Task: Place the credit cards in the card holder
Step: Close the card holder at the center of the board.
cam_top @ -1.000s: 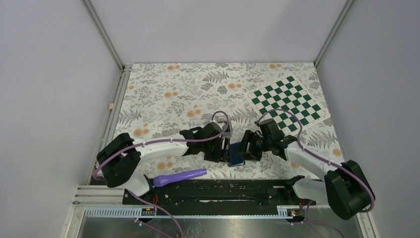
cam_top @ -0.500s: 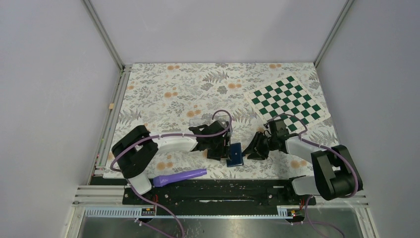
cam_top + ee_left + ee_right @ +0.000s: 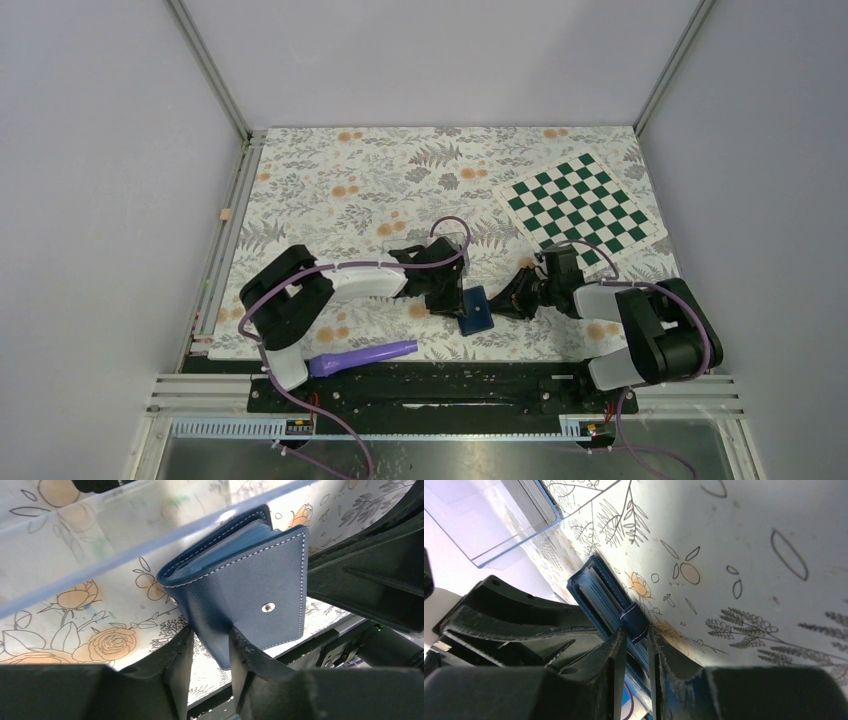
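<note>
The card holder (image 3: 475, 310) is a navy fold-over wallet, folded shut on the floral mat between my two grippers. In the left wrist view its snap-tab face (image 3: 250, 580) shows. Its near corner pokes between the narrowly parted fingers of my left gripper (image 3: 210, 632), and I cannot tell whether they press it. From the top, the left gripper (image 3: 450, 302) sits at the wallet's left edge and the right gripper (image 3: 512, 299) at its right. My right gripper (image 3: 635, 635) straddles the layered edge of the card holder (image 3: 594, 587) at the tab, fingers close against it. The credit cards are hidden.
A clear plastic box (image 3: 425, 243) stands just behind the wallet, its wall close above the left fingers (image 3: 125, 545). A purple tool (image 3: 365, 355) lies near the front rail. A green checkered board (image 3: 580, 205) lies at the back right. A small tan block (image 3: 226, 214) sits at the left edge.
Both pairs of jaws have narrowed. The wallet has stayed in about the same spot on the mat. Both arms' elbows have drawn inward.
</note>
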You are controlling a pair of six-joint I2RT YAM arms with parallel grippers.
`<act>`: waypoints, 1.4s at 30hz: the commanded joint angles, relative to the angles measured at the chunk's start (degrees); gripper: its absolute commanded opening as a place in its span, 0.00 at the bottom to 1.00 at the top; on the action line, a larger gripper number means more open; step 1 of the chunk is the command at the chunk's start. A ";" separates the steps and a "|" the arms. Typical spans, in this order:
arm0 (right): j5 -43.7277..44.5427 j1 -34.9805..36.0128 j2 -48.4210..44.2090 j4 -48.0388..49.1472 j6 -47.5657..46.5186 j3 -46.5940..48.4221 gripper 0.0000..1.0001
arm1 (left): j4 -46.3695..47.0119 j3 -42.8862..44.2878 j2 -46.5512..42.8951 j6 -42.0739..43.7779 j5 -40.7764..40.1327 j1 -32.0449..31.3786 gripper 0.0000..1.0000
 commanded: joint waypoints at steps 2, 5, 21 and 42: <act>-0.85 -0.22 2.87 10.36 5.50 -2.03 0.27 | -2.68 0.89 4.21 0.61 -1.68 -0.10 0.23; -0.89 -0.21 4.53 14.16 7.11 -2.57 0.26 | -3.93 1.80 5.82 0.75 -1.30 -0.17 0.15; -4.75 -0.22 12.48 30.33 16.04 -2.44 0.00 | -6.52 3.37 9.60 1.23 -0.26 -0.84 0.02; -11.11 -0.40 -9.76 21.00 22.37 -4.37 0.00 | -7.70 2.62 8.45 1.59 -1.91 -0.79 0.06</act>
